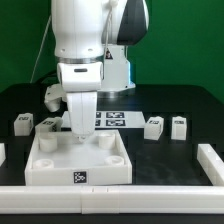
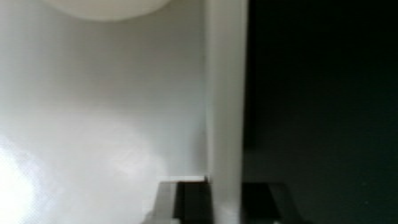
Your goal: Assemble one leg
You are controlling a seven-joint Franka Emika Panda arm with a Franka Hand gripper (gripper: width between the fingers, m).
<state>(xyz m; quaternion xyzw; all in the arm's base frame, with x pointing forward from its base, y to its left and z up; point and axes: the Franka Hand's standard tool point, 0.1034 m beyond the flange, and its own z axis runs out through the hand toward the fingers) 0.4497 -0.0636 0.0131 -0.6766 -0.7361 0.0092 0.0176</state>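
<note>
Now the tool [image 1: 80,129] hangs low at the back wall of the tray [image 1: 110,170]; I cannot tell how far it is open. The nearest leg [image 1: 47,125] rests free on the counter [image 1: 190,105], near the tool toward the exterior view's left. The leg is too small to tell its long axis.

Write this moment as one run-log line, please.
gripper: down, astride tray wall | grip: cannot tell | legs: loose beside tray | fitted: none seen
</note>
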